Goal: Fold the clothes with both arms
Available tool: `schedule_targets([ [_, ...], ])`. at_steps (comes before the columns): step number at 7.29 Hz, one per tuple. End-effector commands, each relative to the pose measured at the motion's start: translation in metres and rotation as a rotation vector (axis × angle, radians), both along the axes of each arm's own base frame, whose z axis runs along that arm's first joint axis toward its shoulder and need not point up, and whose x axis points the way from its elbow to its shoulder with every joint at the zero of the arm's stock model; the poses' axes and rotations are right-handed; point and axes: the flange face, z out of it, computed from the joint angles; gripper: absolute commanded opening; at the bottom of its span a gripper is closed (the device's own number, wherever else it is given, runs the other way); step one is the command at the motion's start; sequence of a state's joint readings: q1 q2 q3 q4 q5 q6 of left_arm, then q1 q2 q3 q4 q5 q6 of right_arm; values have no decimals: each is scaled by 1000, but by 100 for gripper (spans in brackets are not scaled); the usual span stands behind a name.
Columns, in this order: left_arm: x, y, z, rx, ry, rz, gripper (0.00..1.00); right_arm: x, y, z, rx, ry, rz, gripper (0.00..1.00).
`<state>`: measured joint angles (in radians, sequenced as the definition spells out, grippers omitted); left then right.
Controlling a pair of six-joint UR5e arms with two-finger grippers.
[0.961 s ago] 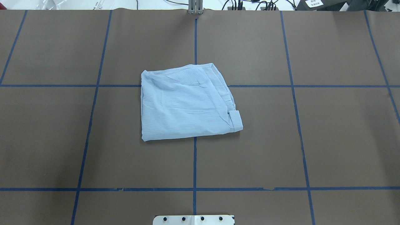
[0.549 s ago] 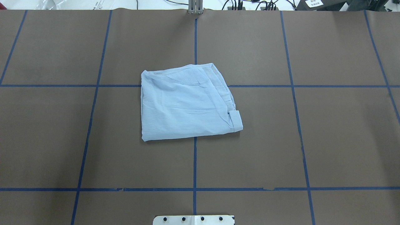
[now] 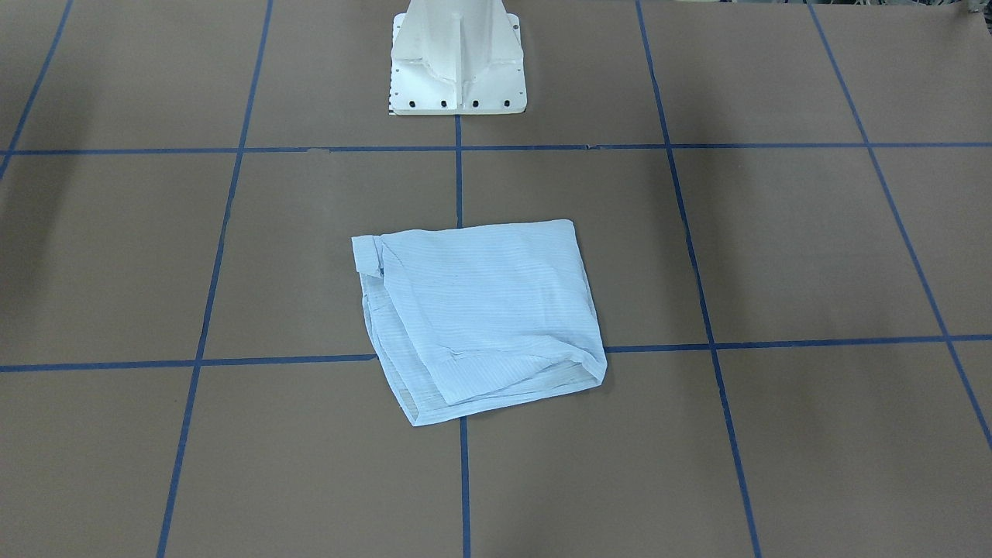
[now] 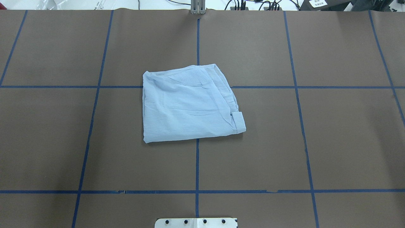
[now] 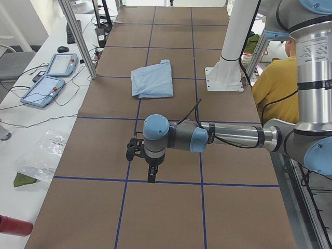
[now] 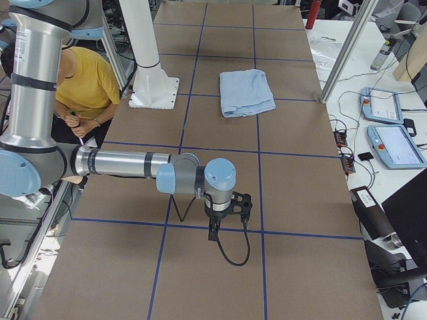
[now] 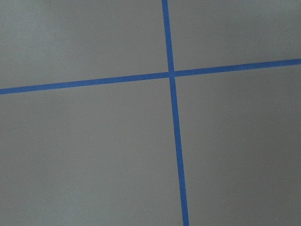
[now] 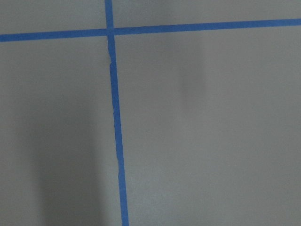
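Observation:
The clothes are one light-blue striped shirt [image 4: 190,104], folded into a rough square and lying flat near the table's middle; it also shows as the shirt [image 3: 480,310], [image 5: 152,79], [image 6: 245,92]. Neither arm is near it. My left gripper [image 5: 150,174] hangs low over the brown table, far from the shirt, seen only in the exterior left view. My right gripper [image 6: 213,230] hangs likewise at the opposite end, seen only in the exterior right view. I cannot tell whether either is open or shut. Both wrist views show only the table and blue tape.
The white pedestal base [image 3: 457,62] stands at the robot's side of the table. Blue tape lines [image 4: 197,164] grid the brown table. A person in a yellow top [image 5: 272,83] sits beside the base. Control tablets [image 6: 387,127] lie on the side bench.

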<state>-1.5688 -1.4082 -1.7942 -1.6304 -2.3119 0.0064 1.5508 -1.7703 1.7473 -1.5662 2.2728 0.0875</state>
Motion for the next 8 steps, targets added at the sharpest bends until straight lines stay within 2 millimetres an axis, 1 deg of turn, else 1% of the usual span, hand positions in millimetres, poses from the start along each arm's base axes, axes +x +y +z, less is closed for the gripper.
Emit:
schedule_targets([
  [1,0,2,13,-27,0,1,100,-1,0,0,0,-1,-2,100],
  [2,0,4,18,-38,0,1,100,0,0,0,0,-1,0,100],
  [4,0,7,21,-45,0,1,100,-1,-1,-2,5,-1,-2,100],
  [5,0,7,21,-45,0,1,100,-1,-1,-1,3,-1,-2,100],
  [8,0,8,30,-61,-1,4,100,-1,-1,-1,1,-4,-1,100],
])
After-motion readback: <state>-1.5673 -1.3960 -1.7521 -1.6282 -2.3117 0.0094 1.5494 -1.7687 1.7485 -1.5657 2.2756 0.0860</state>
